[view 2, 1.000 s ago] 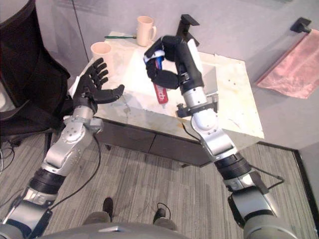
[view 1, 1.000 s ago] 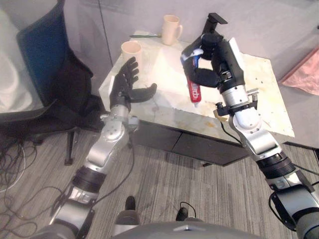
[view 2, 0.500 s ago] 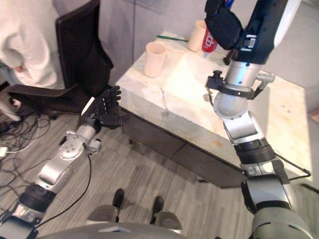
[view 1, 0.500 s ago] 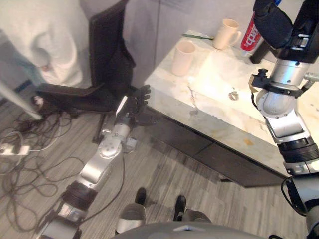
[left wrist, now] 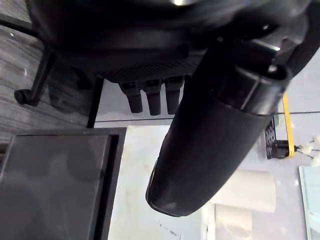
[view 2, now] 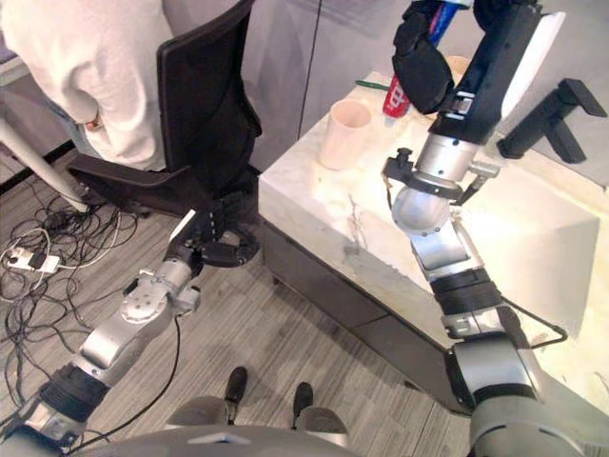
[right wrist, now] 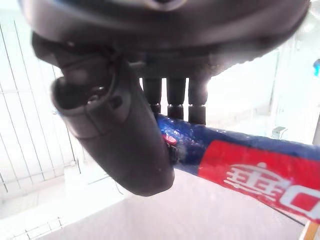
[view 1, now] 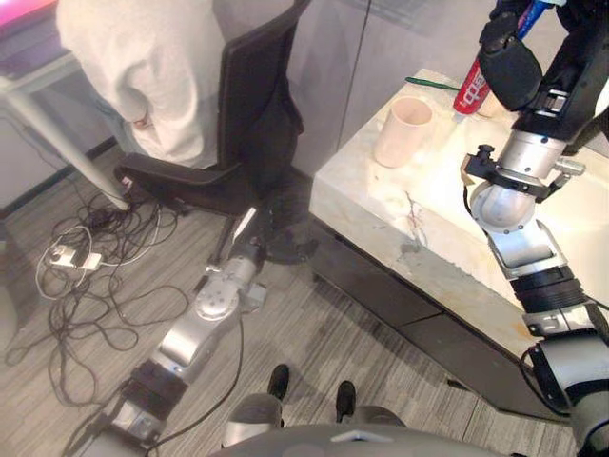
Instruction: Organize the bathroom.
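a pale pink cup (view 1: 402,130) is standing upright near the corner of the marble vanity counter (view 1: 381,214); its mouth is showing nothing that can be made out inside. beyond it, in the right eye view, part of a second cream mug (view 2: 461,67) is peeking out behind the raised arm, and what it holds cannot be told. a green toothbrush (view 1: 433,85) is lying flat on the counter just behind the pink cup. a black faucet (view 2: 550,119) is rising beside the sunken basin (view 2: 519,214).

the right hand (view 2: 423,67) is hanging raised above the back of the counter, curling its fingers (right wrist: 176,100) and thumb round a red, white and blue toothpaste tube (view 1: 473,88). in the right wrist view the tube's blue part is sitting pinched between the thumb and the row of fingers, while the red printed length is sticking out clear of the hand. from the head views the tube is slanting down out of the fist, its lower end pointing toward the counter by the mug, not touching the pink cup.

the left hand (view 2: 214,238) is hanging low beside the cabinet front, off the counter, with fingers loosely relaxed and holding nothing. a black office chair (view 1: 243,105) is standing close by, with a person in a white top (view 1: 143,71) sitting in it.
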{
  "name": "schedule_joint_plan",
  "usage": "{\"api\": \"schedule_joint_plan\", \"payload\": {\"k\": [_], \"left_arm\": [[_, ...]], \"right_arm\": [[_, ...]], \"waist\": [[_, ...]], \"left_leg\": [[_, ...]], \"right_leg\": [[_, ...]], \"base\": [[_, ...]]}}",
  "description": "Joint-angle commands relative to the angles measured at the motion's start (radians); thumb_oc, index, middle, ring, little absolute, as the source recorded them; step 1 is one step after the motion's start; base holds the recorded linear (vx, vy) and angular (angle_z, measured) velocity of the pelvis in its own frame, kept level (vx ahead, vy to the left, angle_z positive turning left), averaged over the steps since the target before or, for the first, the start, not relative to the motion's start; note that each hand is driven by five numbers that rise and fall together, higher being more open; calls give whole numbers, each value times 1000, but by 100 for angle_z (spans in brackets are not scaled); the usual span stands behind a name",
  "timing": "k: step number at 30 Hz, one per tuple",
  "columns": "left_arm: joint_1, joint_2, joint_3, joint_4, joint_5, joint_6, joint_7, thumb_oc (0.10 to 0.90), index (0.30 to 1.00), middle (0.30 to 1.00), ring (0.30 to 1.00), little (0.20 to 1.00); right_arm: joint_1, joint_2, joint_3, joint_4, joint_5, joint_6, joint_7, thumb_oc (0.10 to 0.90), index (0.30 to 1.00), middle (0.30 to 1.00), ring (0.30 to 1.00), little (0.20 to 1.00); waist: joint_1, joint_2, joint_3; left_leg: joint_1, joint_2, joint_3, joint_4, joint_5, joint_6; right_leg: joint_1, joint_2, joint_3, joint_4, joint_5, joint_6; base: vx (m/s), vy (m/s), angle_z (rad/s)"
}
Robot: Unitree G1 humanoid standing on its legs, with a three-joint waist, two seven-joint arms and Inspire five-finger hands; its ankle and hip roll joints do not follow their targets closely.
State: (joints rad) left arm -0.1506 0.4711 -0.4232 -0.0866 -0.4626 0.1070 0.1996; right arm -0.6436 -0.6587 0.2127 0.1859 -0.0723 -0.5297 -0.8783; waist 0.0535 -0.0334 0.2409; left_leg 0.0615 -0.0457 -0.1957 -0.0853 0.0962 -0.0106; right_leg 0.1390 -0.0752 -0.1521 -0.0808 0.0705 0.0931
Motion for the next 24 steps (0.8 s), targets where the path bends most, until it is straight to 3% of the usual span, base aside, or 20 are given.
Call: {"api": "schedule_joint_plan", "payload": {"k": [1,5,6,7,10,11,12,14,15,17,18,21,24], "left_arm": [[-3,-6,-50,-92,-6,-132,-20,800,900,900,900,900],[-5,-6,-73,-102,-14,-142,-37,800,900,900,900,900],[-5,-5,-81,-105,-10,-146,-37,800,900,900,900,900],[5,-4,-80,-114,-4,-153,-40,800,900,900,900,900],[13,-8,-73,-117,-1,-158,-58,800,900,900,900,900],[17,-9,-73,-116,-3,-159,-62,800,900,900,900,900],[17,-10,-73,-113,-2,-161,-64,800,900,900,900,900],[16,-12,-79,-95,-3,-165,-80,800,900,900,900,900],[13,-13,-85,-85,-7,-172,-94,800,900,900,900,900],[11,-12,-102,-79,-6,-181,-94,800,900,900,900,900],[14,-11,-111,-73,-9,-189,-97,800,900,900,900,900],[18,-11,-115,-74,-7,-187,-85,800,900,900,900,900],[14,-7,-130,-77,-19,-165,-68,800,900,900,900,900]], "right_arm": [[-90,-57,-51,-25,-13,-77,-62,400,300,300,300,300],[-81,-82,-74,-4,37,-79,-28,400,300,300,300,300],[-72,-84,-76,1,39,-83,-29,400,300,300,300,300],[-54,-87,-80,0,42,-88,-32,400,300,300,300,300],[-23,-86,-103,-29,26,-74,-33,400,300,300,300,300],[-11,-81,-115,-43,20,-71,-29,400,300,300,300,300],[-7,-77,-119,-46,16,-71,-26,400,300,300,300,300],[-6,-66,-122,-56,-7,-65,-19,400,300,300,300,300],[-5,-68,-122,-61,-24,-63,-21,400,300,300,300,300],[9,-80,-123,-69,-35,-71,-31,400,300,300,300,300],[24,-91,-122,-69,-39,-87,-38,400,300,300,300,300],[20,-112,-124,-44,2,-136,-17,400,300,300,300,300],[5,-120,-121,-44,8,-135,-2,400,300,300,300,300]], "waist": [[8,-20,-144],[7,-33,-129],[11,-36,-122],[17,-44,-105],[20,-49,-86],[20,-49,-79],[19,-49,-77],[10,-39,-77],[9,-26,-78],[6,-12,-73],[9,-10,-67],[23,-20,-90],[24,-12,-113]], "left_leg": [[96,6,176,42,-202,12],[40,16,197,188,-224,-20],[14,10,190,239,-213,-27],[-32,-2,191,375,-196,-35],[-118,-8,195,532,-184,-45],[-143,-2,205,536,-190,-42],[-147,7,217,517,-194,-40],[-134,44,293,360,-199,-36],[-120,54,347,223,-161,-39],[-142,61,393,147,-92,-50],[-165,61,393,159,-52,-56],[-136,27,356,114,-84,-34],[-72,22,358,55,-87,-13]], "right_leg": [[-93,24,7,4,-29,45],[-68,23,-14,5,-49,26],[-62,23,-20,5,-52,20],[-52,18,-29,9,-57,5],[-51,11,-39,31,-65,-10],[-47,11,-42,39,-69,-10],[-44,13,-45,40,-72,-9],[-28,23,-69,38,-86,-1],[-10,34,-83,31,-96,5],[15,55,-87,24,-112,6],[26,61,-82,34,-126,2],[37,38,-95,25,-124,16],[24,21,-137,90,-150,31]], "base": [[158,-120,37],[93,-117,26],[88,-146,34],[47,-128,29],[57,-85,31],[83,-36,29],[148,10,25],[205,77,28],[223,103,35],[202,73,22],[180,59,-3],[151,94,-12],[138,84,-28]]}}
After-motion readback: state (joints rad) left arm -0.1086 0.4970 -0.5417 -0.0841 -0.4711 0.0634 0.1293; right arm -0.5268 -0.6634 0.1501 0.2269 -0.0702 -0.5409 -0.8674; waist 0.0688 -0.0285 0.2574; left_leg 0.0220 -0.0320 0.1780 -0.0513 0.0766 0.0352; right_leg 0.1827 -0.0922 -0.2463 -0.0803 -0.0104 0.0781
